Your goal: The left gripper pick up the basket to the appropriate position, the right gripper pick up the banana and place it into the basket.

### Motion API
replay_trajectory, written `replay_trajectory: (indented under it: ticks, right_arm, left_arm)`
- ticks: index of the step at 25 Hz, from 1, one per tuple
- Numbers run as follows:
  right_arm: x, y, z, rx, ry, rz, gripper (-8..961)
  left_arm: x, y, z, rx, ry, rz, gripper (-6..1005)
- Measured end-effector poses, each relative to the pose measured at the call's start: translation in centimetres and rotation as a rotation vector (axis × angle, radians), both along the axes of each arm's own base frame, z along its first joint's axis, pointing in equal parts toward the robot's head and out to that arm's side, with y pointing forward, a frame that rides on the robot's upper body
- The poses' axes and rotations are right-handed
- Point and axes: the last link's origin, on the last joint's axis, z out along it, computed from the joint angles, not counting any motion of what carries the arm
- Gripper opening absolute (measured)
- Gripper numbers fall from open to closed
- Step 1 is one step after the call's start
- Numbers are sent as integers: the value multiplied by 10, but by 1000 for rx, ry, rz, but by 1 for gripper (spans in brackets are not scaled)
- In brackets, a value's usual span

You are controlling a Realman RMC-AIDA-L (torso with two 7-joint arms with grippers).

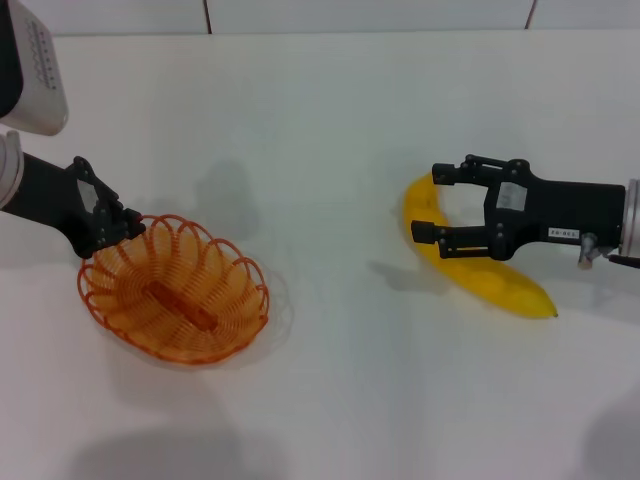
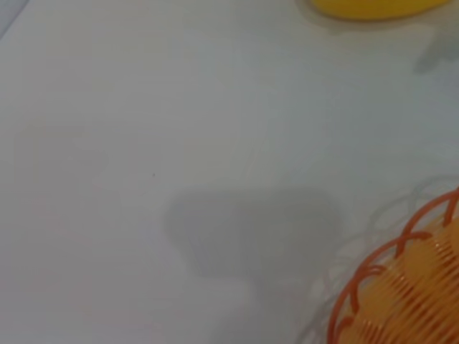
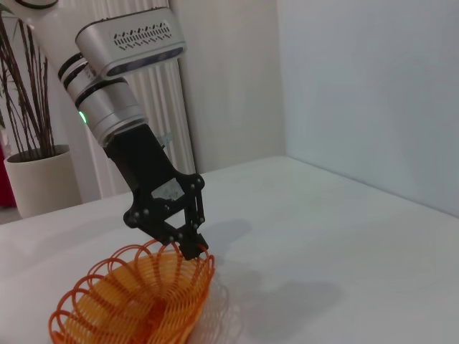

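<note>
the basket (image 1: pixel 175 290) sits on the white bench (image 1: pixel 340 140) toward the robot's left, its scalloped rim tipped a little. the left hand (image 1: pixel 122 228) has its fingertips pinched on the rim at the far-left side; in the right wrist view the same left hand (image 3: pixel 192 247) comes down onto the rim of the basket (image 3: pixel 136 301) with its fingers drawn close together, so it looks clamped on the wire. whether the basket is lifted clear of the bench i cannot tell.

well apart, on the robot's right, the banana (image 1: pixel 480 270) lies flat on the bench. the right hand (image 1: pixel 428 203) reaches in from the right edge with its fingers spread wide, held well above the banana's curved upper end, not visibly squeezing it. the left wrist view shows only bare bench, a piece of the basket (image 2: pixel 409 287) and a sliver of the banana (image 2: pixel 373 7).

by my reading the basket step is in hand and the banana grasp is just being set up. next the left hand needs to move the basket into position, then the right hand needs to close firmly on the banana's smooth skin, lift it, and carry it across to the basket. the fruit is about as long as the basket, so it should go in lengthwise.
</note>
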Motion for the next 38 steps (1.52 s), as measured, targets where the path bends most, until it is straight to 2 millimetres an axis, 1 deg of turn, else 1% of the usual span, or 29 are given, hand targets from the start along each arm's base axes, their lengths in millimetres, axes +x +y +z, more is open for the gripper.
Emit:
replay_trajectory:
  ticks: [12, 16, 18, 23, 25, 27, 28, 30, 31, 34, 38]
  right_arm:
    - [0, 0, 1, 6, 4, -3, 888]
    - [1, 0, 2, 9, 7, -6, 888]
    - [2, -1, 2, 9, 8, -8, 888]
    - [4, -3, 3, 16, 13, -17, 888]
    - [4, -2, 4, 22, 17, -19, 888]
    - [4, -2, 5, 26, 20, -19, 887]
    - [4, -2, 5, 28, 21, -18, 887]
    - [3, -1, 5, 31, 21, -15, 887]
    - [2, -1, 5, 31, 21, -14, 887]
    - [0, 1, 4, 34, 28, -11, 887]
    - [-2, 2, 4, 43, 37, -8, 887]
  left_arm:
    - [0, 0, 1, 7, -5, 1, 61]
    - [2, -1, 2, 11, -31, 18, 59]
    - [5, -1, 7, 23, -66, 40, 59]
    - [18, -7, 29, 62, -174, 50, 53]
    - [22, -8, 35, 88, -224, 71, 46]
    - [24, -7, 39, 123, -274, 129, 46]
    - [23, -5, 41, 149, -306, 186, 46]
    - [22, -5, 40, 161, -330, 235, 45]
    - [21, -4, 36, 167, -353, 279, 45]
    - [20, 2, 22, 176, -396, 369, 45]
    - [21, 14, -1, 186, -443, 481, 45]
